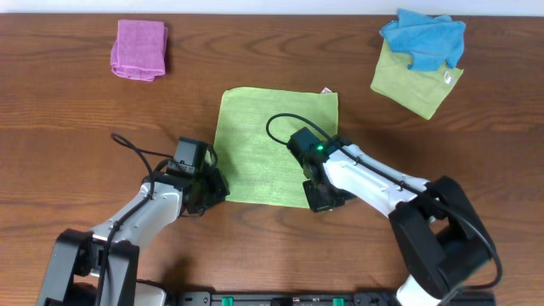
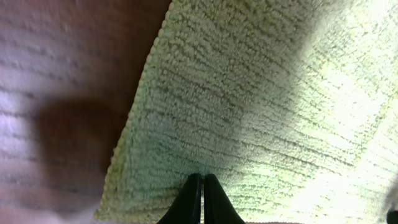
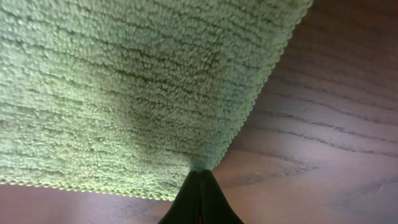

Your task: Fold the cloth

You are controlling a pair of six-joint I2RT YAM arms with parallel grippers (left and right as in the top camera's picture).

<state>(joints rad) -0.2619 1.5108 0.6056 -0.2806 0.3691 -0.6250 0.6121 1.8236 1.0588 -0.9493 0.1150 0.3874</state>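
Observation:
The lime-green cloth [image 1: 272,144] lies spread flat in the middle of the wooden table, with a small white tag [image 1: 326,91] at its far right corner. My left gripper [image 1: 212,189] sits at the cloth's near left corner. In the left wrist view its fingers [image 2: 203,176] are pressed together on the pile [image 2: 249,93], just inside the near edge. At the near right corner is my right gripper [image 1: 321,197]. In the right wrist view its tips [image 3: 200,172] are shut on the cloth [image 3: 124,81], which puckers slightly at the corner.
A folded pink cloth [image 1: 139,49] lies at the far left. At the far right a crumpled blue cloth [image 1: 425,38] rests on a duller yellow-green square cloth [image 1: 416,89]. Bare wooden table [image 1: 76,110] surrounds the green cloth.

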